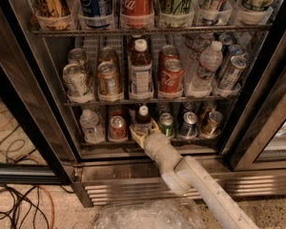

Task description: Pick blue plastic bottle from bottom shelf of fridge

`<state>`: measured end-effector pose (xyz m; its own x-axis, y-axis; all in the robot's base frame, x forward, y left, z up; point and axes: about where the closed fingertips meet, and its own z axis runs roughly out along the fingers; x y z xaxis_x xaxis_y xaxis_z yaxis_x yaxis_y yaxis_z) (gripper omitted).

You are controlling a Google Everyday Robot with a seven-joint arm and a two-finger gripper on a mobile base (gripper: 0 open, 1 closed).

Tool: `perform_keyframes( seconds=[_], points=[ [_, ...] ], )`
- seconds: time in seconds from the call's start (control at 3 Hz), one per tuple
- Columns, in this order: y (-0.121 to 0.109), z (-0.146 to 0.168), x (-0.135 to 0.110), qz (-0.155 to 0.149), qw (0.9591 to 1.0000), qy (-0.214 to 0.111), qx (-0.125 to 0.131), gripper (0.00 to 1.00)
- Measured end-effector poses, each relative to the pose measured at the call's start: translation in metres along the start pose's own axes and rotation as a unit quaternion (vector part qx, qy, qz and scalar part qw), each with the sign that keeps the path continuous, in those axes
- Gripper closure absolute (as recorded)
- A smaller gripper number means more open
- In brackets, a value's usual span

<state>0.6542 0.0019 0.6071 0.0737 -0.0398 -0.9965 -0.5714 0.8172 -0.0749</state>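
Pincer [144,130] at the bottom shelf [97,142] covers half the blue plastic bottle [143,117]; grip unclear.

The pincer [144,131], at the bottom shelf [97,142], covers the blue plastic bottle's [143,121] base.

**Colour and pattern findings: fridge, lower racks**

Fridge [19,89]: dark frames; base [119,187] of ribbed grey steel.
Small bottle [143,121]: white cap, dark brown liquid, pale bluish label.
Gripper [144,133]: cream, at the bottom shelf [133,145], closed around the small bottle's lower half; arm [205,185] pale grey-white.
Left of the bottle, a red can [117,127]; right of it, a green can [166,124].
Large bottle [140,70] above: same brown and white.
Cables [19,204]: black and orange on speckled floor [62,213].
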Motion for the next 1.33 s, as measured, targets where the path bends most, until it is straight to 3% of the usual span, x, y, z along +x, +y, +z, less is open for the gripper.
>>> perform_keyframes(
  seconds=[0.33,1.33],
  points=[
    [0.003,-0.001,-0.003,-0.021,0.9998,-0.006,0.001,1.0],
    [0.007,-0.001,-0.016,-0.037,0.9992,-0.012,-0.008,1.0]
  ],
)
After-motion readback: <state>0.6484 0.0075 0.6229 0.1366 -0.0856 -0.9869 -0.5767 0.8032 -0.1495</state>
